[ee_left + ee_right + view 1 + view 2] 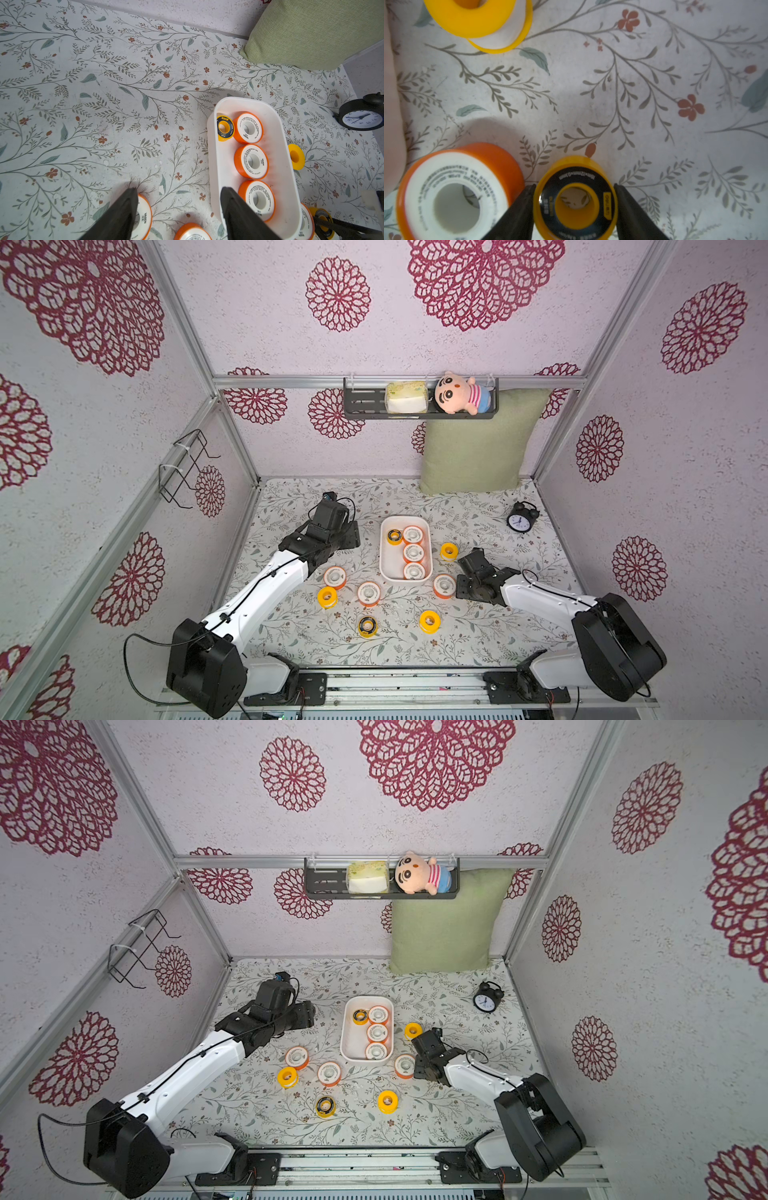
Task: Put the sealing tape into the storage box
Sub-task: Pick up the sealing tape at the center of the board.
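Right pincer: narrow, clamped on a black-ring spool, with one finger against each side of its rim. It touches nothing else.
Held spool: face up, low over the counter. I cannot tell whether it rests there or is lifted. An orange spool lies just beside it, and a yellow spool lies farther off.
Right arm: in both top views the white forearm runs low from the near right corner toward the middle. The wrist is bent down, and the pincer sits just right of the box's near end, hiding the held spool from above.
Left pincer: wide, holding and touching nothing. Orange spools on the counter below show between its fingers.
Left arm: the forearm slants up from the near left corner. The pincer is held above the counter left of the box, pointing toward it.
Box: mid-counter, holding four spools. Three orange ones sit in a row along its right wall, and one black-ring spool sits in the far left corner.
Loose spools: seven on the counter around the box.
- Orange: three.
- Yellow: three.
- Black-ring: one.
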